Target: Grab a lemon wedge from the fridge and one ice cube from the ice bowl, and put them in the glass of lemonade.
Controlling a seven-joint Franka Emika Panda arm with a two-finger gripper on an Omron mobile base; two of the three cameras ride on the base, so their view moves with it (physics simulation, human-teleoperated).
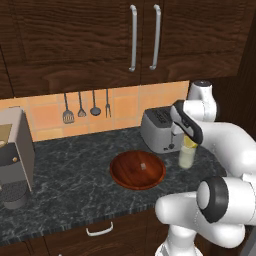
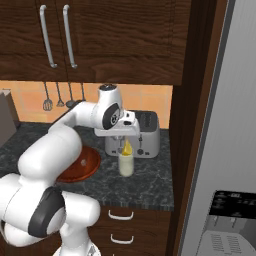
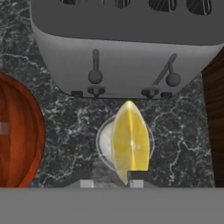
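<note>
My gripper [image 2: 123, 142] is open and has let go of the lemon wedge [image 2: 127, 148], a bright yellow slice resting in the mouth of the glass of lemonade [image 2: 126, 164]. From the hand view the lemon wedge [image 3: 130, 140] covers most of the round rim of the glass [image 3: 103, 144], with my gripper [image 3: 111, 180] at the bottom. In the left base view the lemon wedge [image 1: 189, 143] sits in the glass [image 1: 186, 157]. The ice bowl [image 1: 137, 170] lies left of the glass with one ice cube [image 1: 143, 166] inside. The fridge [image 2: 235, 125] stands at the right.
A grey toaster [image 1: 160, 130] stands right behind the glass. A coffee machine [image 1: 15, 155] occupies the counter's left end. Utensils [image 1: 82, 107] hang on the tiled wall. A dark wooden panel [image 2: 192, 125] separates the counter from the fridge.
</note>
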